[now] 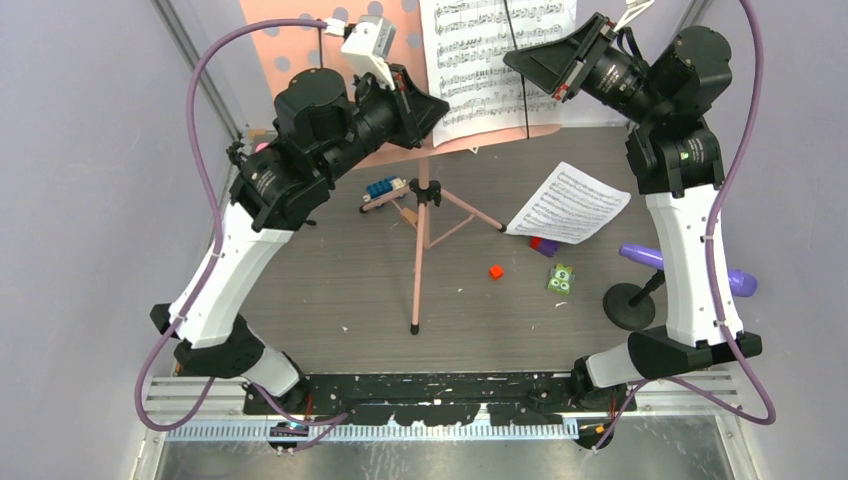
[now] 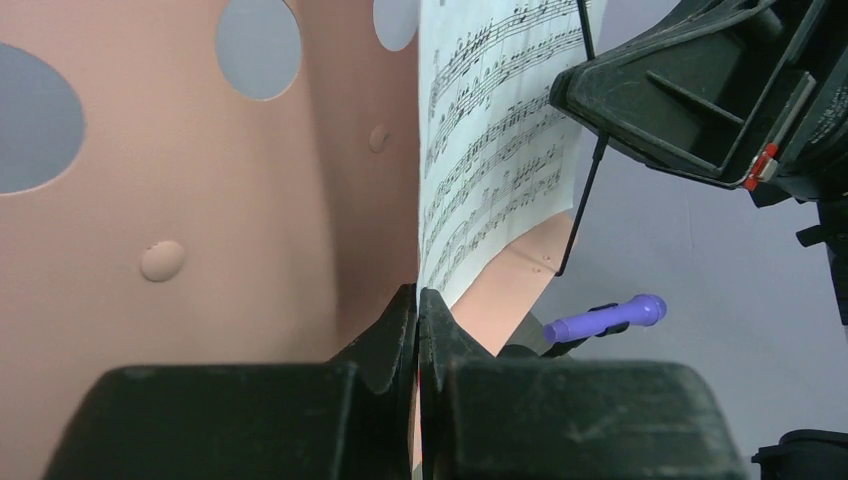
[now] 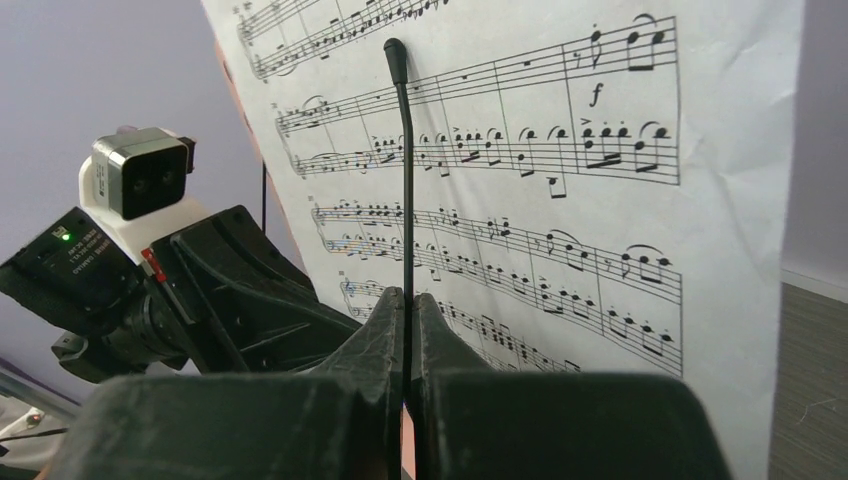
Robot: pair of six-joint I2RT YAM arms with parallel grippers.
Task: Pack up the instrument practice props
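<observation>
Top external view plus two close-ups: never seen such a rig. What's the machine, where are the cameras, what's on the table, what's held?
Two robot arms are bolted at the table's near edge. The top view looks down from above; each close-up comes from a camera on one wrist. The left end effector is shut on the left edge of a sheet-music page on the pink music rack. The right end effector is shut on the rack's black wire page holder. On the table are a loose page, a purple microphone, a blue toy car and small blocks.
</observation>
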